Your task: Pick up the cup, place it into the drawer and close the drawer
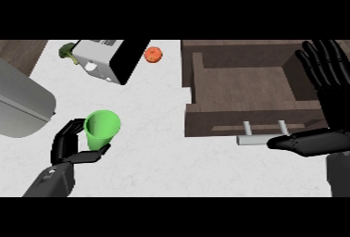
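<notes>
The left hand (71,143) curls round the green cup (101,129), left of the open drawer (239,88) on the white counter (150,152). The right hand (321,115) — fingers straight, open — partly hides the drawer's right wall. Beyond, left of the drawer, a toaster (109,58) hides most of something green — an orange item (153,54) beside it.

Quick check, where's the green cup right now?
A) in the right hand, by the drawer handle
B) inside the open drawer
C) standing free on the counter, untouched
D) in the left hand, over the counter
D: the left hand is curled round the green cup over the white counter, well left of the open drawer; the right hand is open and holds nothing.
</notes>
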Robot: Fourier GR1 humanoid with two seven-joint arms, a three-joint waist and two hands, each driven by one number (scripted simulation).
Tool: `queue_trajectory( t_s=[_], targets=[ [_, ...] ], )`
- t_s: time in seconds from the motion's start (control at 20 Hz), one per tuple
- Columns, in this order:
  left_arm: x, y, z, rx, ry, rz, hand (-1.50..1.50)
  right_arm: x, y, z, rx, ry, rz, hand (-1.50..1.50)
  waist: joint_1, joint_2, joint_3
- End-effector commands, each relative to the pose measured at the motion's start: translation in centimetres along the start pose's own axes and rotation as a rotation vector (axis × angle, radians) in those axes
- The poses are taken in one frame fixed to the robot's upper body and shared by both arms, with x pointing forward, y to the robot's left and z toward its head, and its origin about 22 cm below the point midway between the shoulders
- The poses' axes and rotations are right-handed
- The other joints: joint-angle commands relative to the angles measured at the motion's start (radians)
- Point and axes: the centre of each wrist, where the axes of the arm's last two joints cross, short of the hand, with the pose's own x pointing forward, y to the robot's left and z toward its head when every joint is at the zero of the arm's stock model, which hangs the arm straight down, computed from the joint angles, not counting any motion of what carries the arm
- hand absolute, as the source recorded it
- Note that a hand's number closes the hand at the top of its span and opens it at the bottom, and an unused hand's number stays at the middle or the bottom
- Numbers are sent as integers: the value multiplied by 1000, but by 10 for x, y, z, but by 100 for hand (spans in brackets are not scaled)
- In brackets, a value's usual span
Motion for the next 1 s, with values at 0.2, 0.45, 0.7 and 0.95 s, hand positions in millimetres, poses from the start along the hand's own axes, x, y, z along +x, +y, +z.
queue_trajectory(
  t_s=[0.2,0.45,0.7,0.95],
  targets=[
    [1,-40,-21,103,-205,73,150,-15,-10,-1,-7,-11,-8,-150,7,-1,2],
    [9,-57,-36,-34,-262,209,150,-4,-7,15,-27,-13,2,-150,9,-10,3],
    [46,-105,-91,-194,-285,207,150,-8,-15,7,-23,24,12,-150,35,-19,6],
    [87,-138,-128,-275,-343,202,150,-19,-11,15,-40,25,27,-150,38,-19,6]
  ],
)
